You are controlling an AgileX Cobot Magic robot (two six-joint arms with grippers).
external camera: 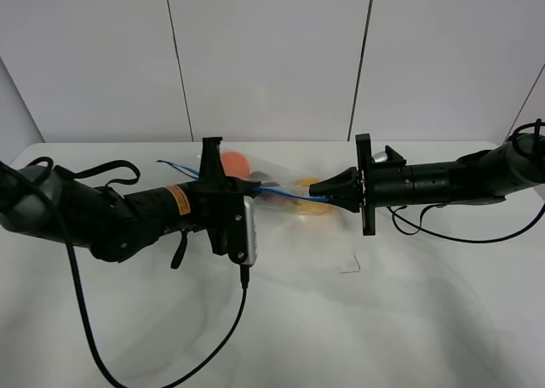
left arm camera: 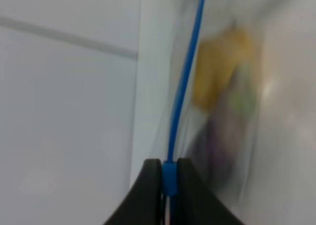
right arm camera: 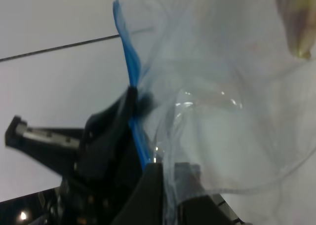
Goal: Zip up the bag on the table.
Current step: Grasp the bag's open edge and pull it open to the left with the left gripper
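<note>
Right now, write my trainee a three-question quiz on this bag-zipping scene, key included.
1. True or false: the left gripper is pinched shut on the blue seal strip of the bag.
2. How many grippers grip the bag? A) none B) the left one only C) both
3. Fill in: in the high view, the produce seen through the bag nearest the right gripper is coloured ____.

Key: 1 true; 2 C; 3 yellow.
</note>
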